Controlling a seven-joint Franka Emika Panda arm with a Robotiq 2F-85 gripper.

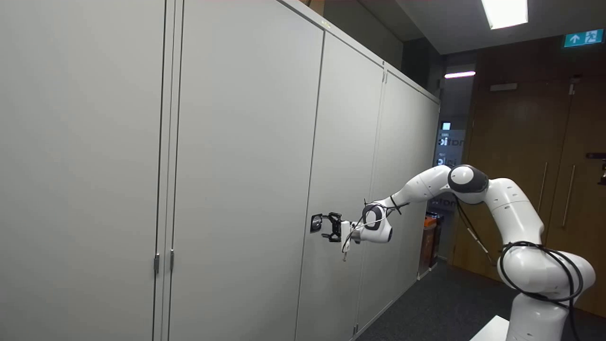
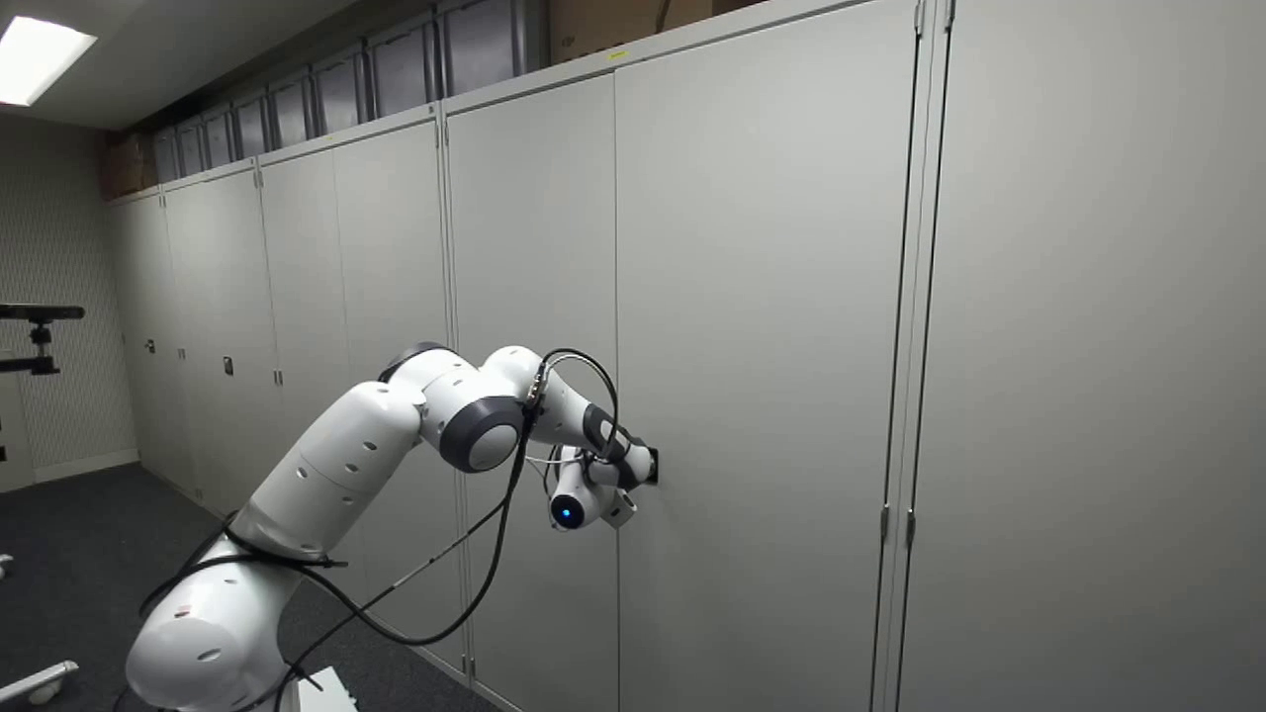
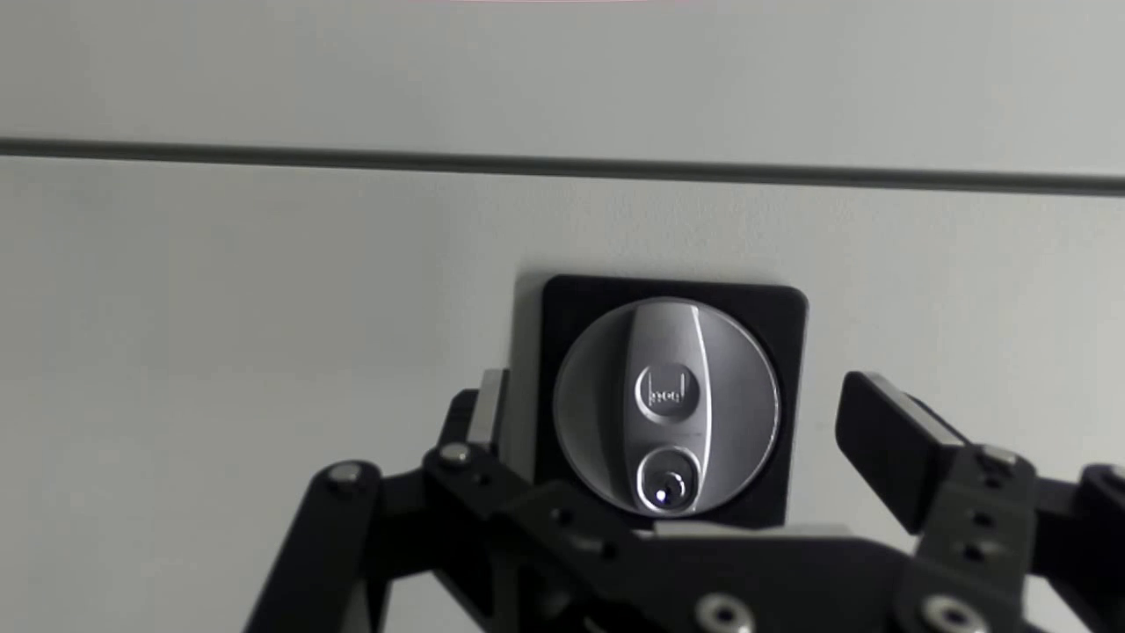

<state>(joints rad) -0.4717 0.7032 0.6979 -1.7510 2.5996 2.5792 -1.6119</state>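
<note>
One white arm (image 1: 513, 215), mine, stands bent high at the elbow (image 1: 468, 183), its forearm (image 1: 420, 185) slanting down to a tall grey cabinet door (image 1: 345, 128). Strips of door face show between my fingers (image 3: 892, 453) and the side edges of a black plate (image 3: 780, 308), set just beside the door seam (image 3: 562, 165). My gripper (image 3: 677, 418) is spread wide before the plate's silver knob (image 3: 666, 404); whether its tips touch the door I cannot tell.
</note>
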